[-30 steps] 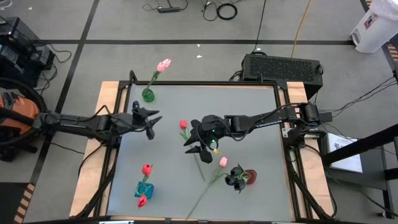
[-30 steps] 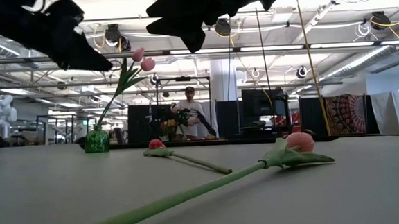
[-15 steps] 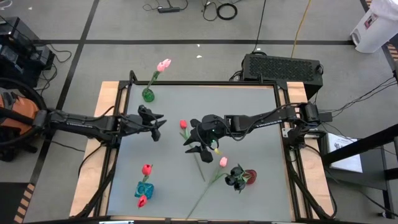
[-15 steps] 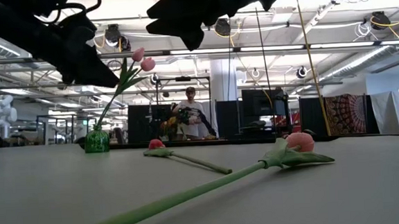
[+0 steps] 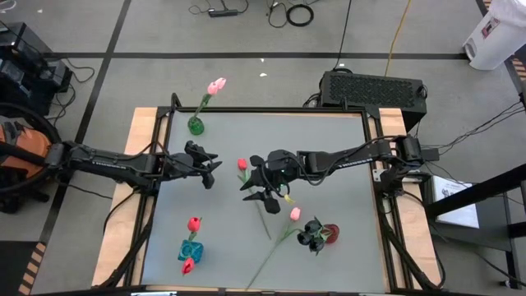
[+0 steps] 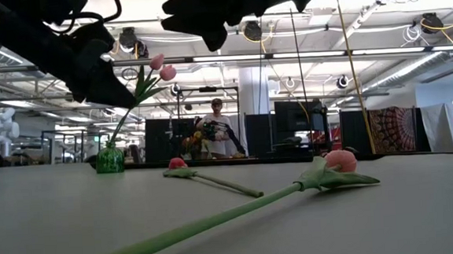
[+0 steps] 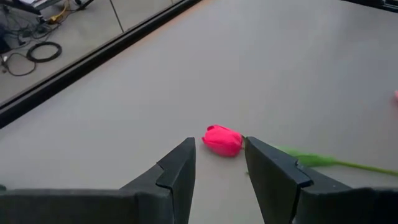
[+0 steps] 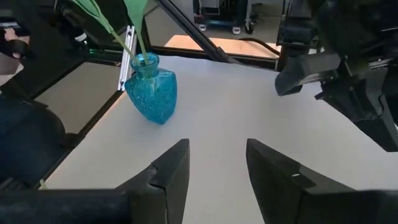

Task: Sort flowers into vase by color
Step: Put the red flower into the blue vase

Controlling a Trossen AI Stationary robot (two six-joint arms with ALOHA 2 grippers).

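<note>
2 loose tulips remain; my left gripper [image 7: 219, 163], jaws open and empty, is still short of the red tulip [image 7: 222, 140] and well above the table, not yet ready to grasp. My right gripper [image 5: 265, 182] hovers open.

The tabletop [image 5: 327, 136] is a smooth, matt grey sheet, framed by pale bare wood [image 5: 138, 131] with black metal rails. The blue vase [image 8: 151, 87] looks like glass — textured, glossy and translucent; the green vase [image 6: 109, 159] is clear glossy glass too. The red tulip head [image 7: 222, 140] has a soft, matt, cloth-like skin. The left gripper's fingers [image 7: 177, 171] are dark matt plastic — smooth, with sharp moulded edges.
</note>
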